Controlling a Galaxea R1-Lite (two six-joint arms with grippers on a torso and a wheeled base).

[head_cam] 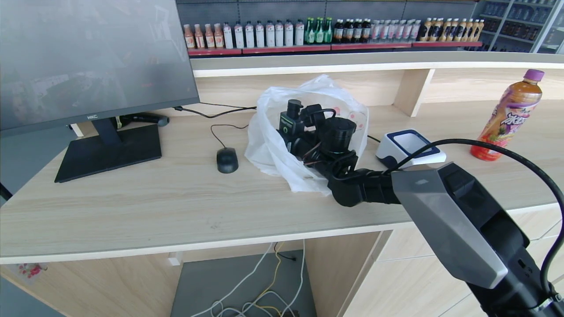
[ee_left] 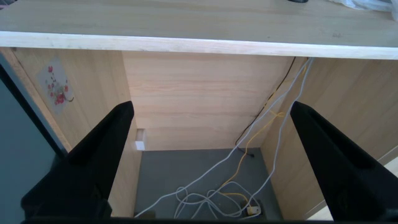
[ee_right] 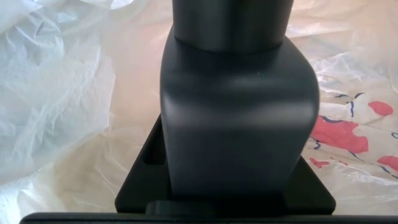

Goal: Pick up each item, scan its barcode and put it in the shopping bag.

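Well, right gripper [head_cam: 304, 127]: down inside the shopping bag [head_cam: 269, 149], likely for a drop-off; open or clamped, I cannot tell.
Left gripper [ee_left: 211, 109]: spread apart, empty, parked low before the tabletop [ee_left: 186, 25] edge, out of the way.
Bottle [head_cam: 506, 116]: upright, 3 o'clock of the scanner [head_cam: 410, 147], awaiting its turn.

Quick tally: one white crinkly plastic shopping bag [head_cam: 269, 145], one orange purple-capped drink bottle [head_cam: 506, 119], one white-and-blue box scanner [head_cam: 410, 147], one black mouse [head_cam: 227, 160], one dark flat monitor [head_cam: 88, 57].

Black jointed right arm [head_cam: 365, 187], grey angular shell [head_cam: 440, 220], looping black cable [head_cam: 506, 152], perhaps green-ringed wrist camera [head_cam: 286, 127]
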